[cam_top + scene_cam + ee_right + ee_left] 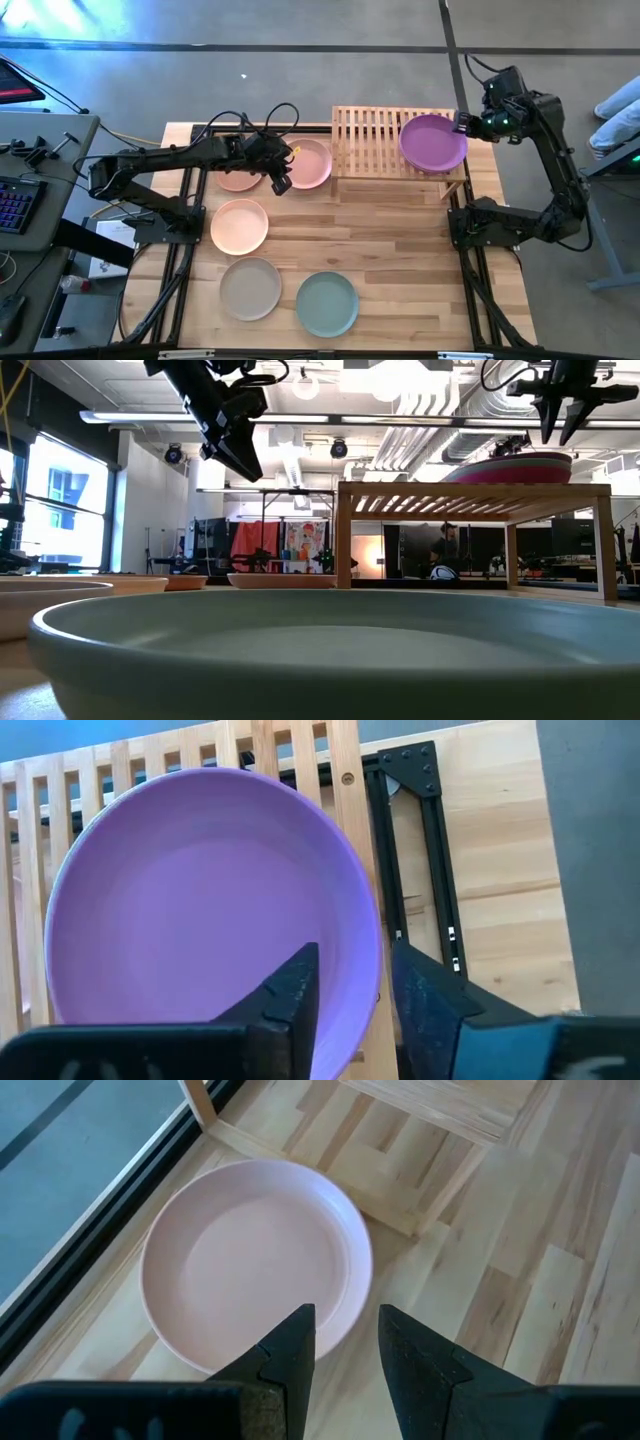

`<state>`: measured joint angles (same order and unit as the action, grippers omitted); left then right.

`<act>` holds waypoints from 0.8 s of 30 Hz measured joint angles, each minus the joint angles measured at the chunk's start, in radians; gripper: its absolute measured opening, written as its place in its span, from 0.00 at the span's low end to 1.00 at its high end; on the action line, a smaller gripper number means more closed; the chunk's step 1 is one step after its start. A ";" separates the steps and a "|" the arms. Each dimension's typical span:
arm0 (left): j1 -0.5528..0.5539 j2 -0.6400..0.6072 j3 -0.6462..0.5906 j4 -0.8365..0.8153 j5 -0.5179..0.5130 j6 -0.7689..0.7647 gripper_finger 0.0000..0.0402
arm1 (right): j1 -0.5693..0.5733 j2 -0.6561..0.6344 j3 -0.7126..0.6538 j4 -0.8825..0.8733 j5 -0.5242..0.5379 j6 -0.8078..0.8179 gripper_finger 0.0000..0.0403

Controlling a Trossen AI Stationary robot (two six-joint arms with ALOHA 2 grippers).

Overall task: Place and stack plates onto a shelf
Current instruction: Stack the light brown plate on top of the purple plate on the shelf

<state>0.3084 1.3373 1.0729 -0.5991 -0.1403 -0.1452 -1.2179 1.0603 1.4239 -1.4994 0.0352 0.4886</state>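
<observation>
Purple plate (pixel 433 143) rests on the shelf (pixel 372 140) at its 3 o'clock end; right gripper (pixel 464 122) hangs just above its rim, jaws parted, empty. Left gripper (pixel 281 183), jaws parted and empty, hovers over the pink plate (pixel 311 163) on the desk (pixel 400 260). Plates appear rigid, light, smooth-lipped: pinch the rim.

Purple plate (pixel 433 143) fills the shelf's (pixel 370 140) right half; left half lies bare.

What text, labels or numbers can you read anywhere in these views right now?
None readable. The plates, such as the purple plate and the pink plate, and the shelf carry no markings. Posters in the room behind, in the low view, are too blurred to read.
</observation>
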 joint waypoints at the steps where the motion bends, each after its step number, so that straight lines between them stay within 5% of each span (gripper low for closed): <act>1: 0.000 0.000 0.000 0.000 0.000 0.000 0.25 | 0.000 0.000 0.000 0.000 -0.008 0.000 0.27; 5: 0.001 0.000 0.000 -0.001 0.000 0.006 0.25 | 0.000 -0.001 0.000 0.013 -0.128 -0.019 0.27; 14: 0.052 0.040 0.000 -0.001 0.072 0.105 0.25 | 0.055 -0.001 0.000 0.170 -0.572 -0.017 0.27; 24: 0.058 0.194 0.000 -0.003 0.162 0.297 0.25 | 0.227 -0.001 0.001 0.381 -0.612 0.031 0.27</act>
<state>0.3661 1.5316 1.0729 -0.6022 0.0216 0.1520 -0.9912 1.0592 1.4246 -1.1184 -0.5770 0.5192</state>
